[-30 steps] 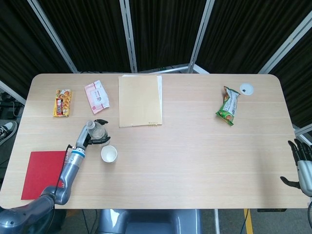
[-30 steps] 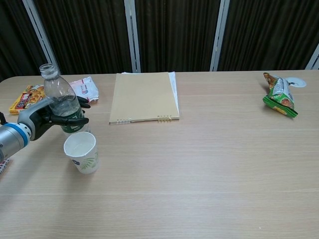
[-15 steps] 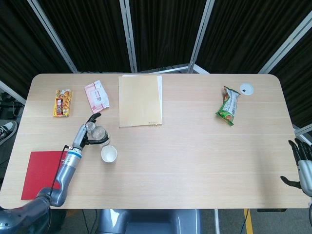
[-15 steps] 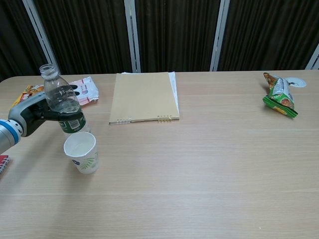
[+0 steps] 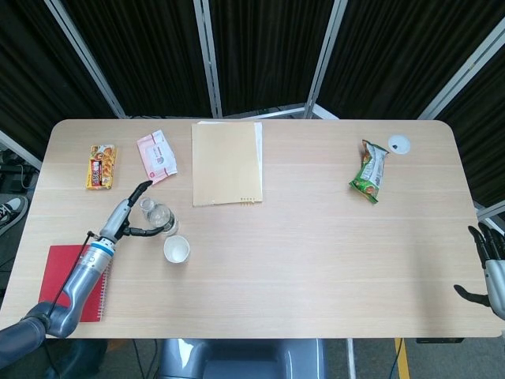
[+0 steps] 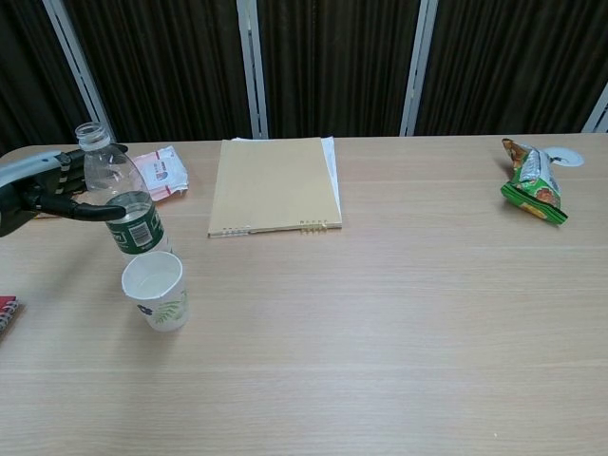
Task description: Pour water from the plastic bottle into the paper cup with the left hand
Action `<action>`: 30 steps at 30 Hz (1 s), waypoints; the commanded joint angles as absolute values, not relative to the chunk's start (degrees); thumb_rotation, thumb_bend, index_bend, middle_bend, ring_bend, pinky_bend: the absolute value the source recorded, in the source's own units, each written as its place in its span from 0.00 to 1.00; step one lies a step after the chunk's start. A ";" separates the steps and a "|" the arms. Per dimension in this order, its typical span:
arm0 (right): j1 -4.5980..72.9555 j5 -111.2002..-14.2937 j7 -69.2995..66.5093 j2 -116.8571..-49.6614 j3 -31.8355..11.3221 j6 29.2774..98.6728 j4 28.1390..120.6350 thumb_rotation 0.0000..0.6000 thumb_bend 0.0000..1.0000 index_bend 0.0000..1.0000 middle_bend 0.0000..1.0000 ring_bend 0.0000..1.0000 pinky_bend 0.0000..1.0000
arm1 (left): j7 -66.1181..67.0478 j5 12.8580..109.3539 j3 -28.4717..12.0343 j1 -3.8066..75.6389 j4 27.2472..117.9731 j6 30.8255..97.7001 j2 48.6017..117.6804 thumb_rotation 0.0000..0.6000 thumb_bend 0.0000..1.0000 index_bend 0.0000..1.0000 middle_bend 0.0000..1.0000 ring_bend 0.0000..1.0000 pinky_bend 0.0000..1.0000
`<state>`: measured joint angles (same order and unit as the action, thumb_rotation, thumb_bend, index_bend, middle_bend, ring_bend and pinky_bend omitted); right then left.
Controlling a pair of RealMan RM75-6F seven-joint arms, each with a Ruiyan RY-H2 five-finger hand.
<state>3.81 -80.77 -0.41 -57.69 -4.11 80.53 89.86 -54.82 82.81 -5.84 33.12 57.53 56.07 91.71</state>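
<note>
The clear plastic bottle (image 5: pixel 155 213) (image 6: pixel 123 204) stands upright and uncapped on the table, just behind the white paper cup (image 5: pixel 176 249) (image 6: pixel 157 290). My left hand (image 5: pixel 126 219) (image 6: pixel 38 190) is to the left of the bottle with its fingers spread. They reach around the bottle without gripping it, and the thumb tip is close to the label. My right hand (image 5: pixel 491 268) hangs off the table's right edge with its fingers apart and holds nothing.
A beige notebook (image 5: pixel 226 162) lies behind the bottle. A pink wipes pack (image 5: pixel 156 155) and an orange snack pack (image 5: pixel 101 166) sit at the back left. A red notebook (image 5: pixel 67 272) is at the front left. A green snack bag (image 5: pixel 369 171) and a white disc (image 5: pixel 398 144) lie at the back right.
My left hand let go of the bottle, spread its fingers and drew back to the left. The bottle now stands on its own behind the cup.
</note>
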 commanded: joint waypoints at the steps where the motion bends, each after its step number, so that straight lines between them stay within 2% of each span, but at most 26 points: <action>1: 3.57 -81.20 -1.11 -57.24 -4.03 80.99 90.19 1.00 0.00 0.00 0.00 0.00 0.00 | -47.02 82.49 -5.58 31.13 63.93 59.17 86.01 0.84 0.00 0.00 0.00 0.00 0.00; 7: 3.01 -82.20 -3.05 -55.96 -3.77 81.91 91.24 1.00 0.00 0.00 0.00 0.00 0.00 | -33.51 81.71 -5.66 26.76 67.00 67.26 82.45 0.84 0.00 0.00 0.00 0.00 0.00; 11: 2.74 -83.30 -4.27 -55.23 -3.56 82.68 91.85 1.00 0.00 0.00 0.00 0.00 0.00 | -23.03 82.32 -5.19 23.56 69.00 73.69 79.99 0.98 0.00 0.00 0.00 0.00 0.00; 15: 2.51 -84.13 -5.49 -54.68 -3.57 83.54 92.32 1.00 0.00 0.00 0.00 0.00 0.00 | -12.15 83.13 -4.26 20.38 73.65 79.24 76.39 1.00 0.00 0.00 0.00 0.00 0.00; 20: 2.29 -85.42 -7.49 -53.78 -3.69 84.86 92.42 1.00 0.00 0.00 0.00 0.00 0.00 | 10.79 83.17 -1.80 12.65 92.87 90.06 68.80 1.00 0.00 0.00 0.00 0.00 0.00; 25: 2.01 -85.99 -9.08 -53.19 -3.78 85.77 92.22 1.00 0.00 0.00 0.00 0.00 0.00 | 18.73 84.37 0.35 9.03 102.47 93.65 65.54 1.00 0.00 0.00 0.00 0.00 0.00; 30: 1.78 -85.83 -9.71 -53.26 -3.67 85.86 91.33 1.00 0.00 0.00 0.00 0.00 0.00 | 20.06 86.53 1.55 8.23 102.91 92.83 65.28 1.00 0.00 0.00 0.00 0.00 0.00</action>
